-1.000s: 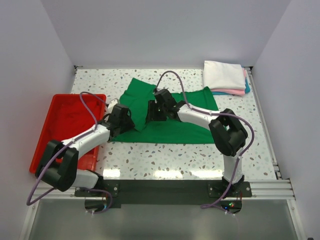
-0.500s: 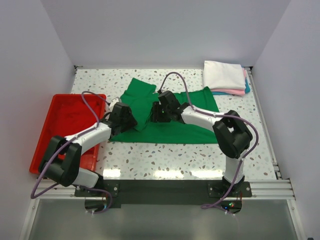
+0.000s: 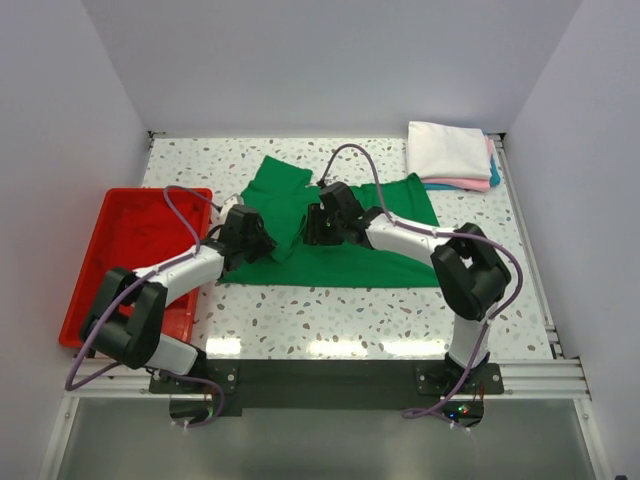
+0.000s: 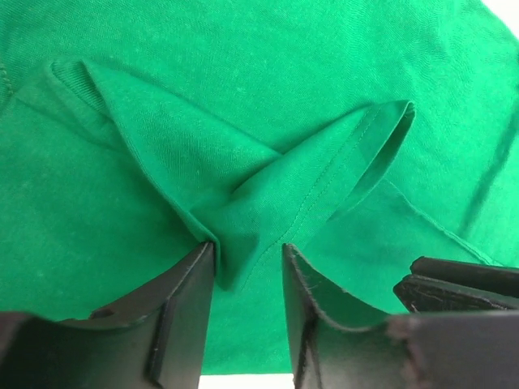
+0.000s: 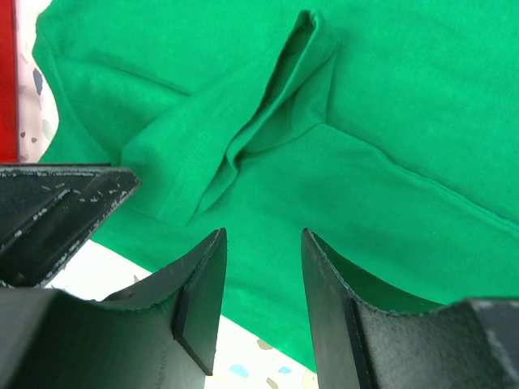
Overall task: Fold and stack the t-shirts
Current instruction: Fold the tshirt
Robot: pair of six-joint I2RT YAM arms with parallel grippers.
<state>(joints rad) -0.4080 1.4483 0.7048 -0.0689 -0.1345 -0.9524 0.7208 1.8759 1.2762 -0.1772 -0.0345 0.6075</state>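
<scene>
A bright green t-shirt lies spread in the middle of the table, with a sleeve flap folded over at its left. My left gripper is at the shirt's left edge. In the left wrist view its jaws are open, with a raised pleat of green cloth lying between them against the left finger. My right gripper hovers over the shirt's middle, open and empty, above flat green cloth. A stack of folded shirts, white on top of pink and light blue, sits at the back right.
A red plastic tray stands at the table's left, beside the left arm. Speckled tabletop shows in front of the shirt. White walls enclose the table on three sides. Purple cables loop over both arms.
Both grippers have shifted slightly. The left one moved right onto the shirt's left edge, and the right one moved a little back and right. The shirt lies much as before.
</scene>
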